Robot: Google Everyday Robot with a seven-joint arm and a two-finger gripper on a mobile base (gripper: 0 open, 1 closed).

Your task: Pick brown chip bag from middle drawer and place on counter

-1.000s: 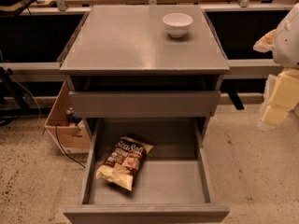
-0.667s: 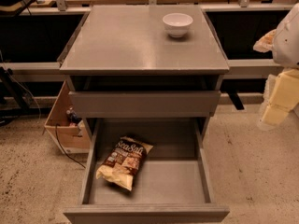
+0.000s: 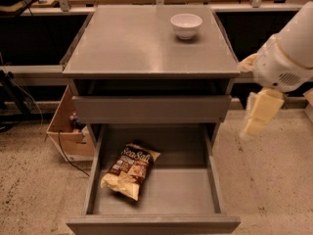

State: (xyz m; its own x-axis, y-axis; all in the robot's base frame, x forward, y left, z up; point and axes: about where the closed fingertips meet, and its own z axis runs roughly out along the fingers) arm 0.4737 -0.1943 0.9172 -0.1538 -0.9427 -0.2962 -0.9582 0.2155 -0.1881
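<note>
**1. Gripper.** The gripper (image 3: pixel 257 119) hangs in open air to the right of the cabinet. It is level with the gap between the closed upper drawer (image 3: pixel 151 109) and the open middle drawer (image 3: pixel 152 224). It holds nothing. It is spread fully open. The white arm housing (image 3: pixel 288 53) sits above it and to the right, at about counter height.

**2. Change.** Compared with a second ago, the gripper and arm housing have shifted left, toward the cabinet's right side. Nothing else has moved: the bag, the drawer and the bowl occupy the same positions. This reads as the start of the approach. The pick has not begun.

**3. Target relative to the gripper.**
- The brown chip bag (image 3: pixel 129 170) lies flat on the drawer floor, in the left half, close to the left wall.
- The bag's dark printed face is up. One pale end points toward the near-left corner.
- The bag is well apart from the gripper, lower and to the left. The drawer's right wall stands between them.
- The gripper would likely have to travel left over that wall and then descend.

**4. Surroundings.**
- The middle drawer is pulled fully out, and the right part of its floor is bare.
- The counter (image 3: pixel 142 43) lies above and farther back. A white bowl (image 3: pixel 186 24) stands right of its centre.
- A cardboard box (image 3: pixel 66 131) sits on the floor to the left of the cabinet.
</note>
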